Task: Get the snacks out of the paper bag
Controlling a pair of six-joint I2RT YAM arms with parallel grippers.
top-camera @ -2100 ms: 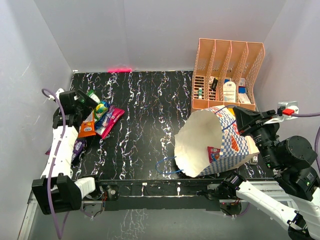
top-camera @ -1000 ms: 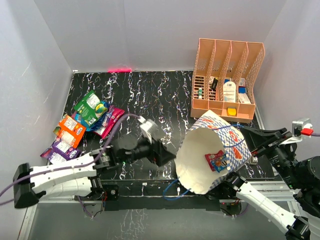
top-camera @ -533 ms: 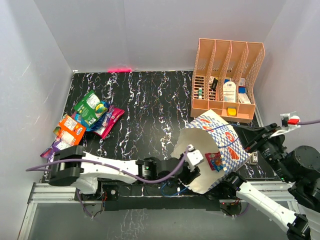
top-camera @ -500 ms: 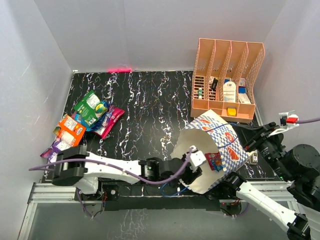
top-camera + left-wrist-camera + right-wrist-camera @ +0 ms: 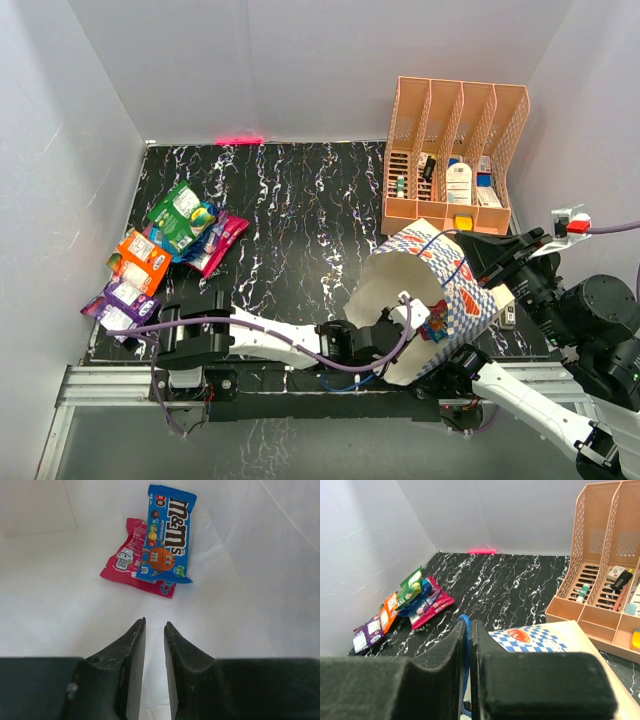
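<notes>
Bright even light, sharp, bag interior washed-out

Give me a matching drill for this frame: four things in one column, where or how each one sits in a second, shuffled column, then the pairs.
Things
1. blue M&M's packet
2. pink packet
3. purple packet
4. right tool

Place or state
A. out on the table, nearest the arms' bases in the left-side pile
B. inside the paper bag, partly covered
C. shut on the blue cord handle
D. inside the paper bag, lying on top of another packet

Pairs: 1-D, 2-B, 3-A, 4-C
</notes>
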